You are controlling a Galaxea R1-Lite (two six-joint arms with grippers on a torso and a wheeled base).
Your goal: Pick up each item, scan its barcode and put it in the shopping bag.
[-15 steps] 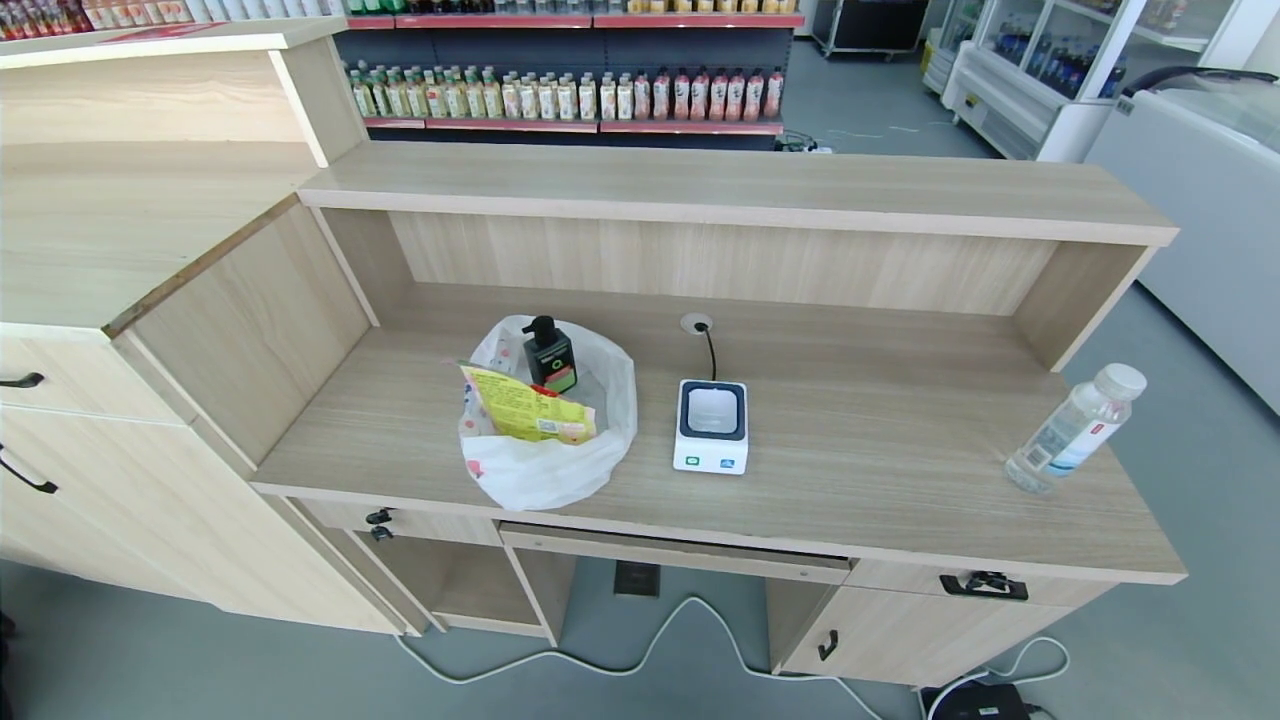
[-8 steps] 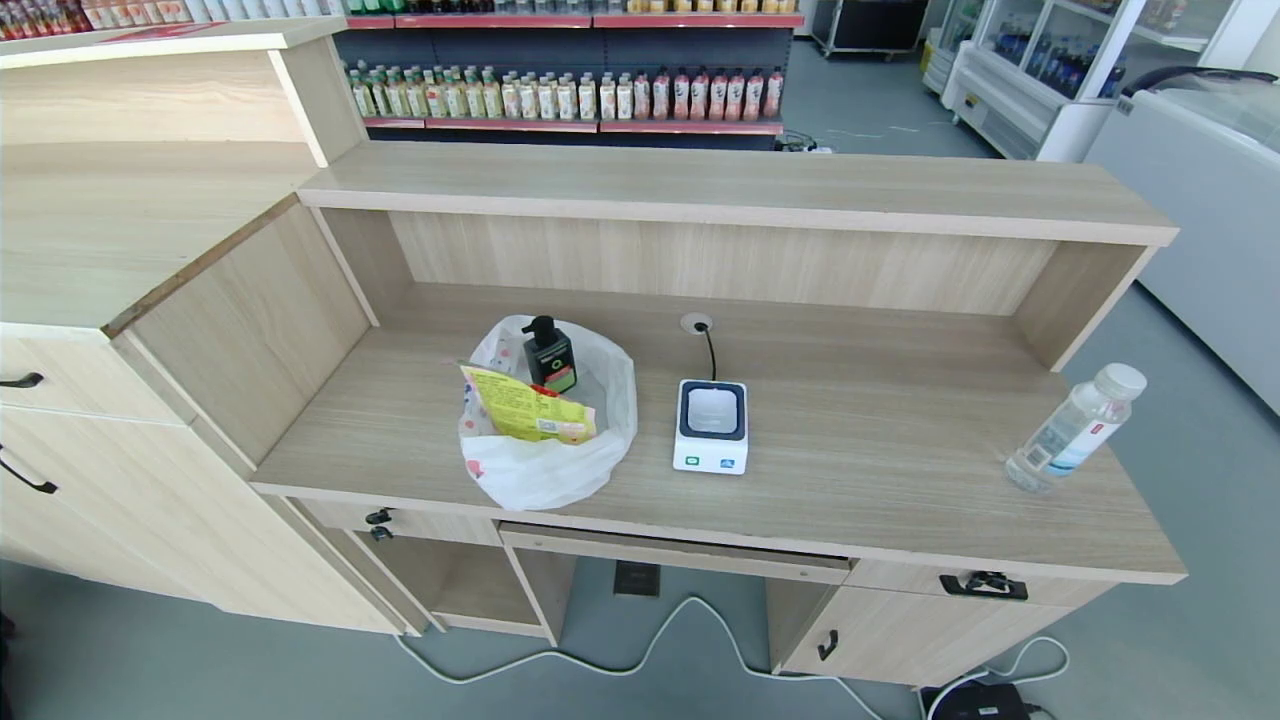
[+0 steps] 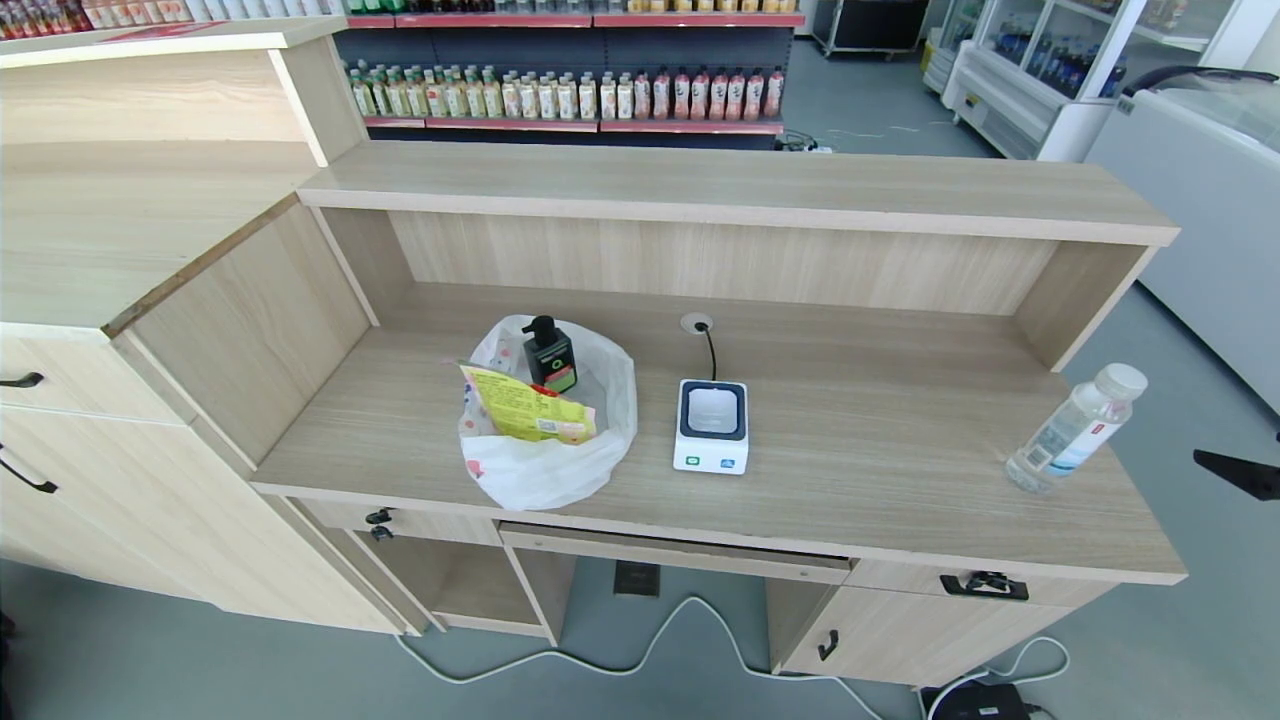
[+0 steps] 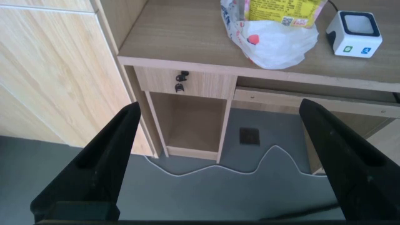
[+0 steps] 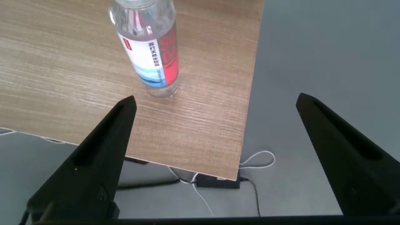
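Observation:
A clear water bottle (image 3: 1075,428) (image 5: 150,47) with a white cap stands upright near the counter's right edge. The white shopping bag (image 3: 548,440) (image 4: 275,34) sits left of centre and holds a black pump bottle (image 3: 549,357) and a yellow snack packet (image 3: 525,408) (image 4: 284,9). The white barcode scanner (image 3: 711,426) (image 4: 356,32) lies beside the bag. My right gripper (image 5: 215,162) is open and empty, just off the counter's right front corner, short of the bottle; one of its fingers (image 3: 1240,472) shows at the head view's right edge. My left gripper (image 4: 219,169) is open, high before the counter's left front.
The wooden counter (image 3: 880,420) has a raised back shelf (image 3: 740,185) and a tall side wall (image 3: 250,320) on the left. The scanner's cable (image 3: 710,350) runs to a hole at the back. A white cord (image 4: 206,169) lies on the floor under the desk.
A dark finger of my right gripper has come into the head view at its right edge, near the water bottle. Nothing on the counter has moved.

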